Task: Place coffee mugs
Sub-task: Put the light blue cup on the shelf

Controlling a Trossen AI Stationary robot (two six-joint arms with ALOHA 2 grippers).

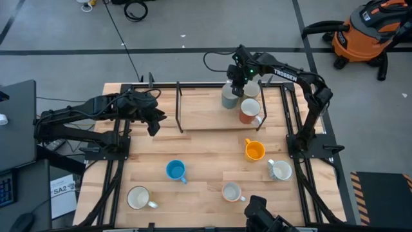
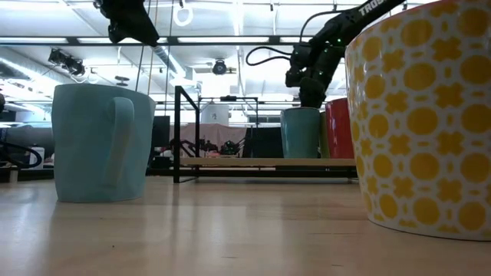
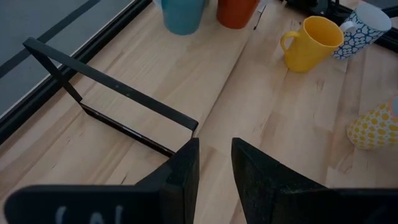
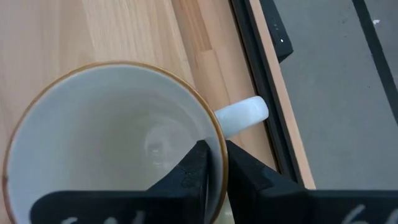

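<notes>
My right gripper hangs at the far side of the table over a grey-green mug with a brown rim. That mug stands on the wooden shelf board to the left of a cream mug and a reddish-brown mug. My left gripper waits above the table's left side, slightly open and holding nothing. An orange mug, a blue mug, two white mugs and a yellow-patterned mug stand on the table. My right gripper straddles the grey-green mug's rim right beside the white handle, with one finger inside the cup and the other outside. The fingers come from above, slanting down. The mug stands upright with its base on the shelf board.
A black metal frame borders the shelf board, and black rails run along the table's edges. An orange shop vacuum stands on the floor beyond the far right corner. Bare wood lies on the table's left half.
</notes>
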